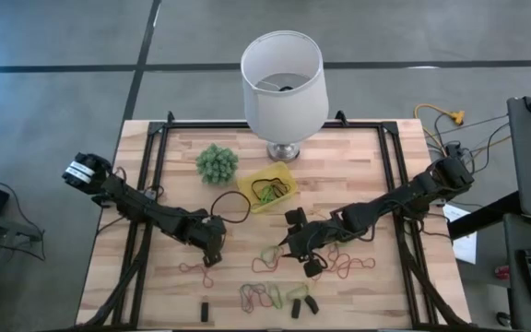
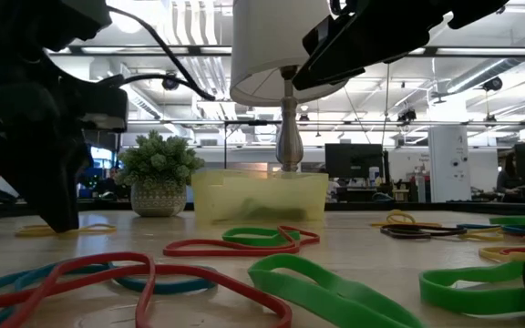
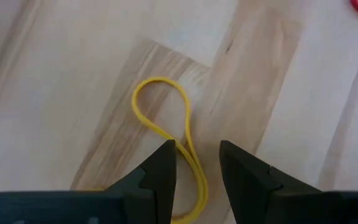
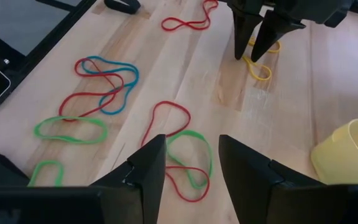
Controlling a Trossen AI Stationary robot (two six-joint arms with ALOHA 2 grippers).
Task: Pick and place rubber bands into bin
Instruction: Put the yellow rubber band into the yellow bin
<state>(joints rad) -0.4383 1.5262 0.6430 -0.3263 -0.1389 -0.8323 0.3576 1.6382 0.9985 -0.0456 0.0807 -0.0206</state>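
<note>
The left tool (image 1: pixel 213 251) is hanging low over the pale wooden plank surface (image 1: pixel 358 295), its dark fingers (image 3: pixel 160 177) parted and straddling a thin yellow rubber band (image 3: pixel 166 124) without clenching it. The right tool (image 1: pixel 295 247) is hovering released, gripping nothing, above a green and a red rubber loop (image 4: pixel 188 155) lying tangled together. More loose coloured bands (image 1: pixel 261 295) are lying scattered nearby. The small shallow square yellow bin (image 1: pixel 267 189) is sitting beside the white lamp (image 1: pixel 283 83), already holding several bands
</note>
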